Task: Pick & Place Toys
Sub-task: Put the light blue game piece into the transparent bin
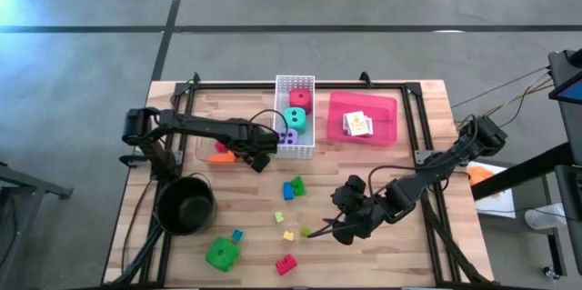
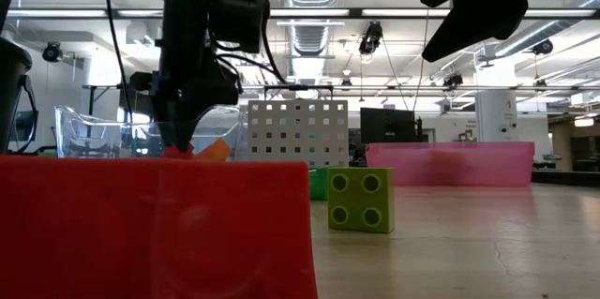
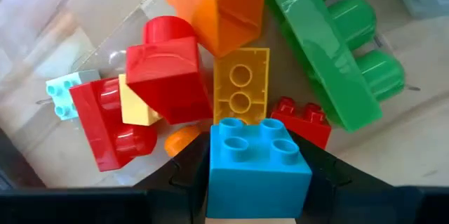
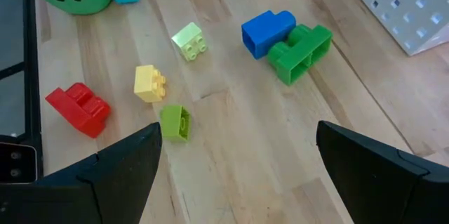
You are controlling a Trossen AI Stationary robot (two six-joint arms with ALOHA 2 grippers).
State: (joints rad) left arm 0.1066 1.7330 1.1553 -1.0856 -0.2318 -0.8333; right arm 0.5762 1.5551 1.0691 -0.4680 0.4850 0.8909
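Here my left hand (image 3: pixel 256 182) reaches out low over the clear bin (image 1: pixel 205 149) at the table's (image 1: pixel 418 254) left side, fingers clamped on a blue brick (image 3: pixel 257 161) held above the heap of red, yellow, orange and green bricks inside. My right arm bends in from the right, its hand (image 4: pixel 238 175) spread wide and empty, hovering over the loose toys on the wood: a lime brick (image 4: pixel 175 122), a yellow brick (image 4: pixel 149 83), a red brick (image 4: pixel 78 109) and a blue-and-green pair (image 4: pixel 286 41).
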